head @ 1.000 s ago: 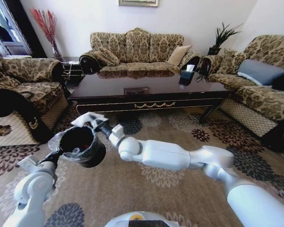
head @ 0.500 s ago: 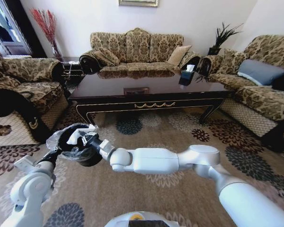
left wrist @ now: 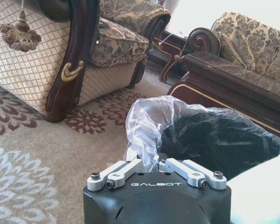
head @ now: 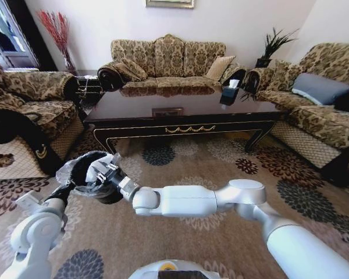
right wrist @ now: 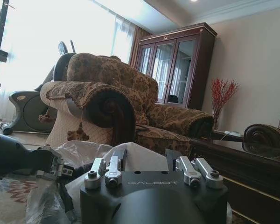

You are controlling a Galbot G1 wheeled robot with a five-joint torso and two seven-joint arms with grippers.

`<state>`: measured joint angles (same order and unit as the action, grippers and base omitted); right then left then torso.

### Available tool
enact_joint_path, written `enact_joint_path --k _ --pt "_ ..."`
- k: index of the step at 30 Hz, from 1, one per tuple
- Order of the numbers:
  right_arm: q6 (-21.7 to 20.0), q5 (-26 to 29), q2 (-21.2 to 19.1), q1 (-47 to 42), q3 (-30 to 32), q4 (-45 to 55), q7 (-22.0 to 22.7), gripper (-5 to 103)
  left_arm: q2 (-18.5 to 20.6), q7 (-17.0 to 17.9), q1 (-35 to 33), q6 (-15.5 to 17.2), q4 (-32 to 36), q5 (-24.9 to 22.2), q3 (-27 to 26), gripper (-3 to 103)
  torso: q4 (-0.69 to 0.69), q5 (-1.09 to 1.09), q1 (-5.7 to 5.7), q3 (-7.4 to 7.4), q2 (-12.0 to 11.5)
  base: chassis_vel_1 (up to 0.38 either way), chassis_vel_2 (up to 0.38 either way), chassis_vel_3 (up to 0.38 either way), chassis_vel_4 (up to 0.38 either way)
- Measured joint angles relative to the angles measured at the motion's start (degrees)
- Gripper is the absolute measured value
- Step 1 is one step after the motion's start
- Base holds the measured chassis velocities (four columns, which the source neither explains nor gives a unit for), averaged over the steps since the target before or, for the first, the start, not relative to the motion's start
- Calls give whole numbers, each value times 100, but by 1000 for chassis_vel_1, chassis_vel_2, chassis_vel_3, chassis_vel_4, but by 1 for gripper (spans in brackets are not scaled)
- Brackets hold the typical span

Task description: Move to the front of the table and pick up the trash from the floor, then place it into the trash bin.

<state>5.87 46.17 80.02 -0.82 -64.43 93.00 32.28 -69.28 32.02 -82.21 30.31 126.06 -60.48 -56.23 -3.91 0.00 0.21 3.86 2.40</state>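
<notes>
Left wrist: black, clear-lined trash bin [left wrist: 214,135]

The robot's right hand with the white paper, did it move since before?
Yes. The right gripper carried the napkin leftward, away from the table, over the trash bin.

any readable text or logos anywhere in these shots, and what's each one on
"GALBOT" on the black housing of the left gripper, which is clamped on the trash bin liner.
"GALBOT" on the black housing of the right gripper, which is over the bin with white trash between its fingers.
The framed picture on the far wall and the small dark box on the table show no readable text.
</notes>
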Motion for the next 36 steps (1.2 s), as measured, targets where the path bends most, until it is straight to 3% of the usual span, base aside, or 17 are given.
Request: enact_joint_path --k 1,4,6,9,11,12,16,24,36 --pt "0 0 0 0 0 0 0 47 0 0 0 0 0 0 0 3 0 0 0 0 0 0 0 0 0" --pt "-1 -2 -126 26 26 139 -9 63 1 -4 22 -15 -59 4 1 3 0 0 0 0 0 0 0 0 0" --pt "-4 -3 -149 28 30 163 -9 63 0 -4 25 -15 -61 4 3 3 0 0 0 0 0 0 0 0 0" --pt "-145 -34 -239 18 57 192 36 80 -17 -5 44 -16 -33 8 27 3 -1 0 0 0 0 0 0 0 0" --pt "-145 -34 -239 18 57 192 36 80 -17 -5 44 -16 -33 8 27 3 -1 0 0 0 0 0 0 0 0" --pt "-230 -62 -243 1 71 129 62 91 -25 -6 51 -16 5 8 35 3 -1 1 0 0 0 0 0 0 0" --pt "-797 -95 -84 -84 88 -227 419 99 -56 2 65 -8 76 8 52 3 -1 1 0 0 0 0 0 0 0" --pt "-1048 -25 39 -96 51 -467 535 100 -84 12 42 6 98 18 24 4 1 1 0 0 0 0 0 0 0" --pt "-799 -47 -284 31 47 -60 543 100 -89 -12 111 -47 -184 78 57 4 -1 0 0 0 0 0 0 0 0"
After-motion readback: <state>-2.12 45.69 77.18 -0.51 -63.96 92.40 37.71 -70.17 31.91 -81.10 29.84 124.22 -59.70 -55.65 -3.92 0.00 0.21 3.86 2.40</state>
